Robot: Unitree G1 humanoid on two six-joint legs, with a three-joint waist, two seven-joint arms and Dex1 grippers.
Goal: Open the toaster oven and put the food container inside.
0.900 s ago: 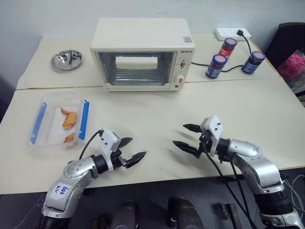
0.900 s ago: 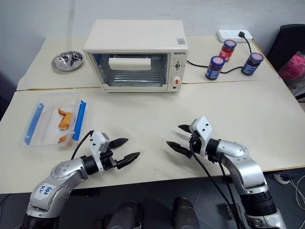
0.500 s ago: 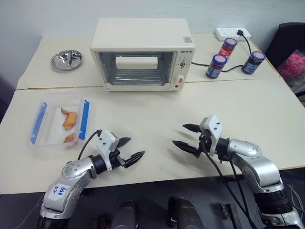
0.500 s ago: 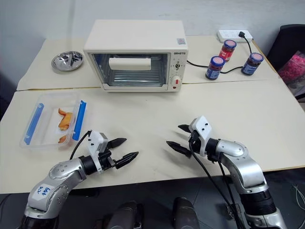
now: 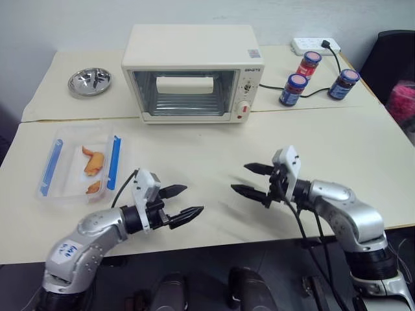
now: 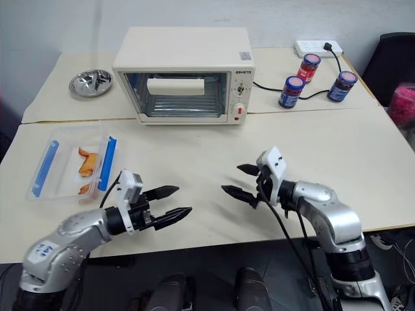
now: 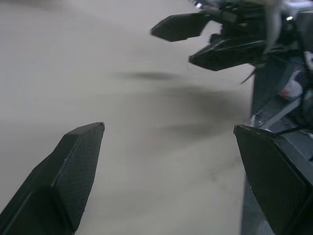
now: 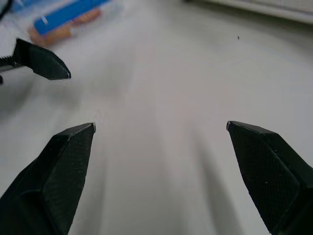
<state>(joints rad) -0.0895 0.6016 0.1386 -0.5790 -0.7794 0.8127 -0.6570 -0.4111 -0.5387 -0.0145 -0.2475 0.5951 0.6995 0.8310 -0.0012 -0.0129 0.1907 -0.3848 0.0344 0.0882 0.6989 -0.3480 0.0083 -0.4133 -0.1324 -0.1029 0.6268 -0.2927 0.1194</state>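
- Left eye view: the toaster oven [image 5: 193, 73] stands at the tabletop's [image 5: 214, 155] far side, glass door shut and facing the robot.
- The food container [image 5: 79, 164] lies near the left edge, long axis running away from the robot.
- Left end effector [image 5: 183, 201] and right end effector [image 5: 249, 179] hover with fingers apart, empty, tips pointing toward each other.

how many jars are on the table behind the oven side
3, all to the right of the toaster oven: a red-bodied jar near the power strip, a blue-lidded jar nearest the oven, another blue-lidded jar farthest right. None look hidden.
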